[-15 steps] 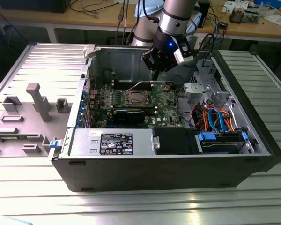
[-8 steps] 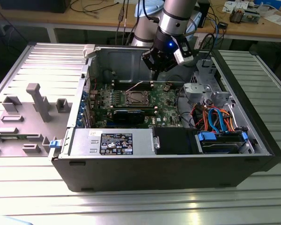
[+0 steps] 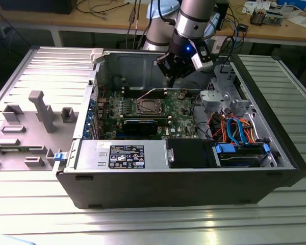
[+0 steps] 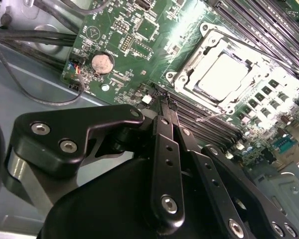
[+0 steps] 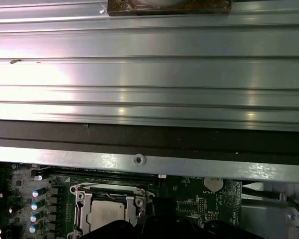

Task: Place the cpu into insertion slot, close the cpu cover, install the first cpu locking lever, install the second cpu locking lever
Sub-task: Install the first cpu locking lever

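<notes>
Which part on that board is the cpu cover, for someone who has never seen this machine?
Start at the open computer case on the metal table and find the green motherboard on its floor. Near the board's middle sits the cpu cover, a thin silvery square frame lying around the pale, flat cpu. The long dark memory slots beside it are narrow parallel strips, not a square frame.

A robotics lab or electronics workshop.

An opened computer case [image 3: 194, 168] lies on a ribbed aluminium table [image 3: 153, 224], a grey fixture board with raised holders beside it near the table's edge at the exterior view's left. Behind runs a wooden workbench [image 3: 92, 20] strewn with cables [image 3: 99, 6] and small parts, and a robot arm [image 3: 194, 20] reaches over the case.
</notes>
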You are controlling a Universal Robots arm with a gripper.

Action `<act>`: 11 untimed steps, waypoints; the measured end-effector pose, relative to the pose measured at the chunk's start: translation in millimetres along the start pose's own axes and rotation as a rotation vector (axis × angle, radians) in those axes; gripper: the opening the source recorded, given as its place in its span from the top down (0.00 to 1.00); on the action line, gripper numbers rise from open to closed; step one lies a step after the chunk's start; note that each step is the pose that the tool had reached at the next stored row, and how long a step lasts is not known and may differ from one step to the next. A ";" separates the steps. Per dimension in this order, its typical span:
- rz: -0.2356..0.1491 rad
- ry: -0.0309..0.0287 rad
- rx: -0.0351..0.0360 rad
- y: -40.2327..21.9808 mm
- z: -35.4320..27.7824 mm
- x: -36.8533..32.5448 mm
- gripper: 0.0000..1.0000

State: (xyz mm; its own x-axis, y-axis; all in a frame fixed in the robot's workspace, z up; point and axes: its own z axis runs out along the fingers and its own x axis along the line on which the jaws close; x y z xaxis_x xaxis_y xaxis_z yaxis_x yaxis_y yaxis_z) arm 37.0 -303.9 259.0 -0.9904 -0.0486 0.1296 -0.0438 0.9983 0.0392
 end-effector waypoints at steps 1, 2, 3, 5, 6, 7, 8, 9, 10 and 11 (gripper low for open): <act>0.000 0.0000 0.0000 0.0 -0.1 -1.0 0.89; 0.000 0.0000 0.0001 -0.1 -0.2 -2.6 0.89; 0.000 0.0000 0.0000 -0.1 -0.3 -3.6 0.89; 0.000 0.0000 0.0001 -0.2 -0.5 -4.4 0.89; 0.000 0.0000 0.0000 -0.2 -0.4 -4.4 0.89; 0.000 0.0000 0.0000 -0.2 -0.5 -4.5 0.89; 0.000 0.0000 0.0000 -0.2 -0.5 -4.6 0.89; 0.000 -0.0001 0.0000 -0.2 -0.5 -4.7 0.89; 0.000 0.0000 0.0001 -0.2 -0.5 -4.8 0.89; 0.000 0.0000 0.0002 -0.2 -0.5 -5.2 0.89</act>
State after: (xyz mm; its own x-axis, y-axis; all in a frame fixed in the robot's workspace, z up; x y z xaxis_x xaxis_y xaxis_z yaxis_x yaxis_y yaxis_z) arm 42.2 -303.9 258.8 -0.9904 -0.0486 0.1296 -0.0439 0.9983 0.0390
